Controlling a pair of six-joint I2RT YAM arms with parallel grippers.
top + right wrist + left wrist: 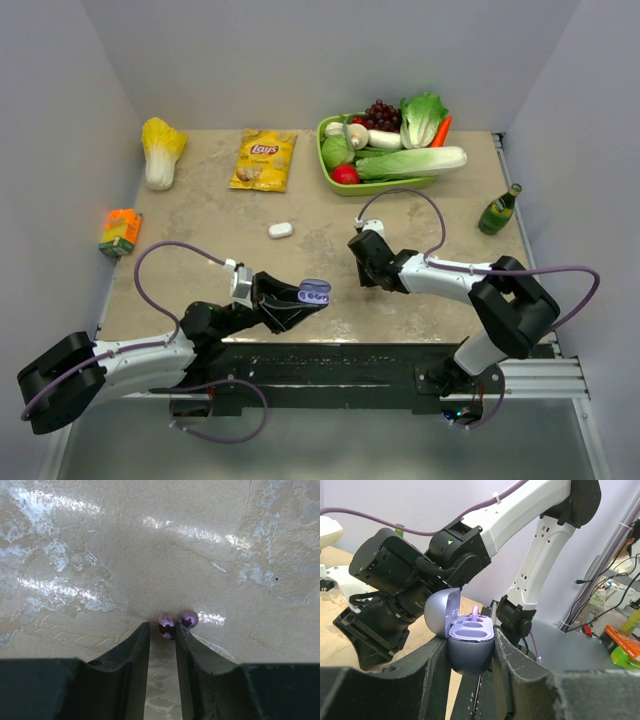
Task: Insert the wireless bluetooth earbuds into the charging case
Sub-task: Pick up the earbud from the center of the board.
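Note:
My left gripper (312, 294) is shut on an open lilac charging case (314, 291), held above the table's front edge. In the left wrist view the case (470, 640) sits upright between the fingers (515, 665) with its lid back and its wells showing. My right gripper (162, 630) is down on the table, jaws narrowly apart. One end of a lilac-purple earbud (166, 622) lies between the tips, touching the right finger with a small gap to the left one. Its other end lies just outside the right finger. No white earbuds are in view.
A closed white case (281, 230) lies mid-table. At the back are a green tray (340, 183) of vegetables, a Lay's bag (264, 160) and a cabbage (160, 150). An orange carton (120, 231) stands at the left edge, a green bottle (499, 210) at the right.

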